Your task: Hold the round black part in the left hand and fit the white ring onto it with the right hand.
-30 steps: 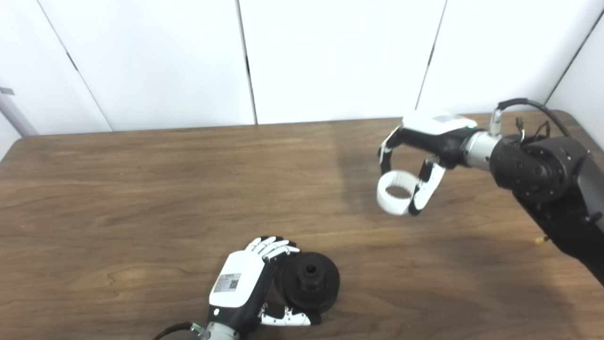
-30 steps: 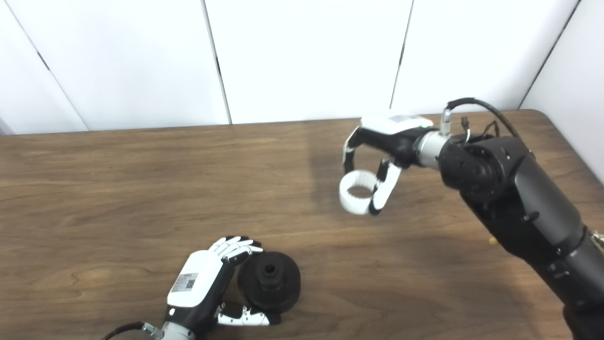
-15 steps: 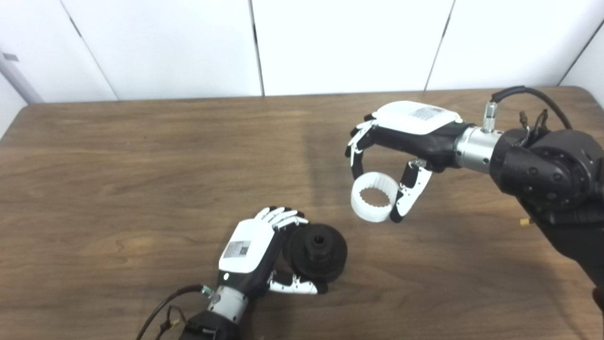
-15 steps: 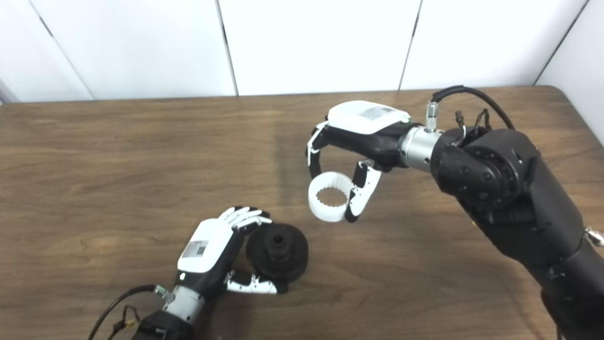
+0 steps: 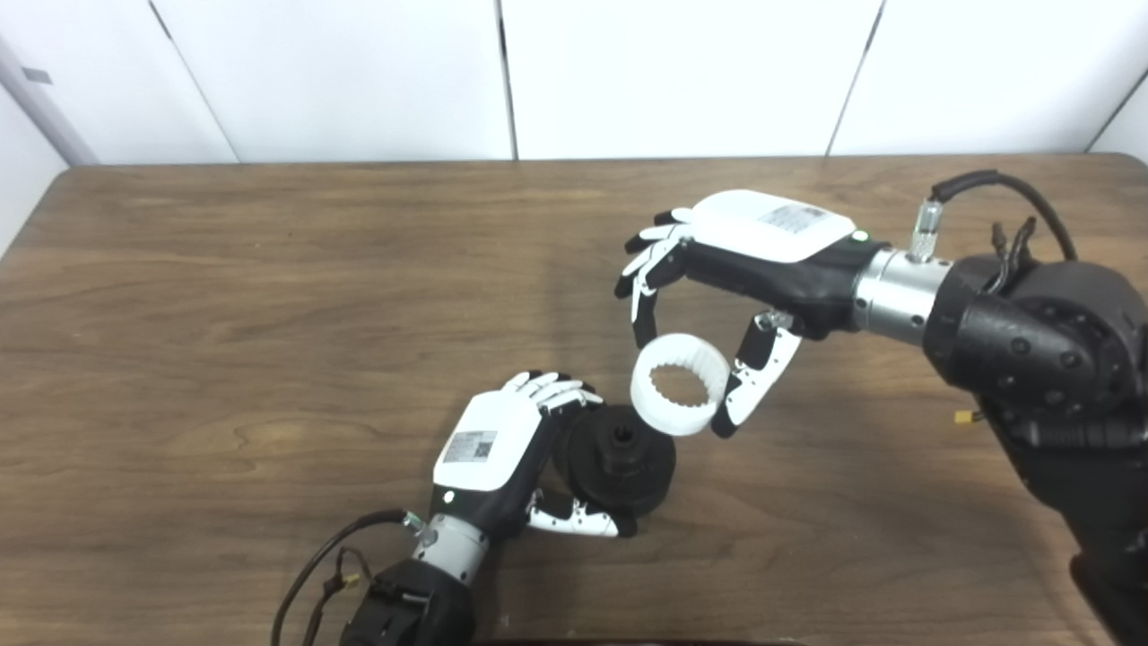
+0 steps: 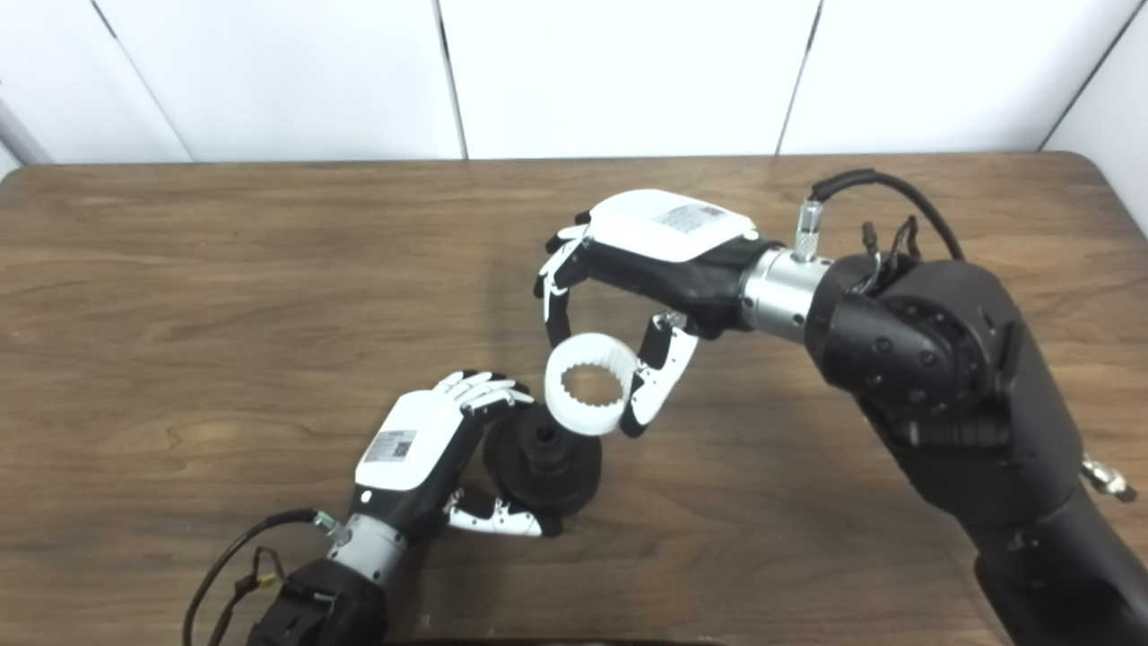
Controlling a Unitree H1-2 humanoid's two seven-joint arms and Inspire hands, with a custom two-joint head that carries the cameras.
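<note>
The round black part (image 5: 619,459) rests on the wooden table (image 5: 224,296) near the front middle, its hub facing up. My left hand (image 5: 502,449) is shut on the black part, fingers over its far left side and thumb along its near edge. The white ring (image 5: 680,397), toothed on the inside, hangs in the air just above and right of the black part, its edge overlapping the part's rim in both views. My right hand (image 5: 726,269) is shut on the white ring, pinching it between fingers on the left and thumb on the right.
The brown table reaches back to white wall panels (image 5: 628,72). A black cable (image 5: 314,574) loops from the left wrist near the front edge. The bulky black right forearm (image 5: 1040,359) covers the table's right side.
The camera has tilted and shifted. Apart from that, my right hand has carried the white ring left and toward the black part, closing the gap. My left hand still holds the part.
</note>
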